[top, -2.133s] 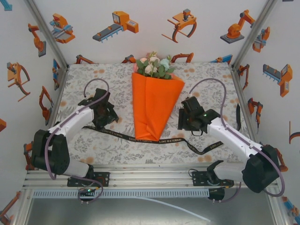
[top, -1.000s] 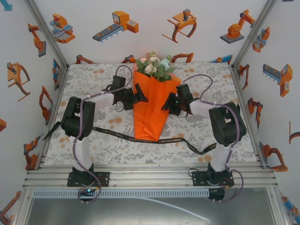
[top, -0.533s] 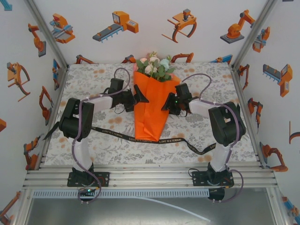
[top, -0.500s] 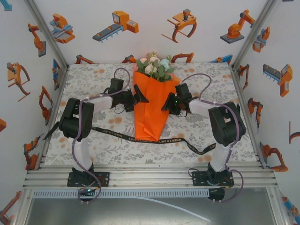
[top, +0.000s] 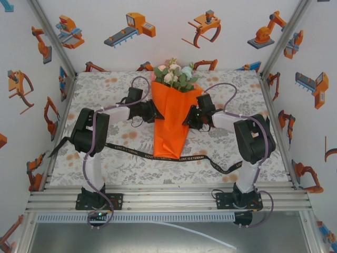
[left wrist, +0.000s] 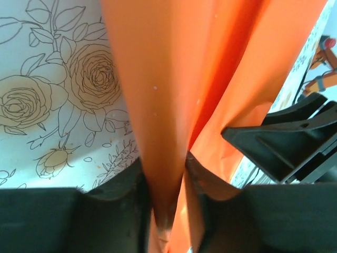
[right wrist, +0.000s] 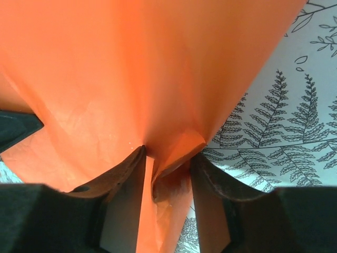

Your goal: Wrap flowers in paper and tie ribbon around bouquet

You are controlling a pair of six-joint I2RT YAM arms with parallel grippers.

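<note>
The bouquet lies in the middle of the table, its tip towards me. Pink, white and green flowers [top: 172,74] stick out of the far end of the orange paper [top: 169,118] cone. My left gripper [top: 153,112] is at the cone's left edge and is shut on a fold of the paper [left wrist: 158,105]. My right gripper [top: 188,117] is at the cone's right edge, its jaws closed on a bunched fold of the paper [right wrist: 131,79]. The black ribbon [top: 134,152] lies flat across the table under the cone's tip. The stems are hidden inside the paper.
The grey floral table cover [top: 105,87] lies under everything. The ribbon's left end [top: 59,147] reaches the table's left edge, its right end [top: 231,167] lies near the table's right edge. Purple-grey cables loop over both arms. Walls close in three sides.
The left gripper has closed on the paper's left edge and drawn it inward, so the cone is narrower. The right gripper's jaws have closed further on the right edge.
</note>
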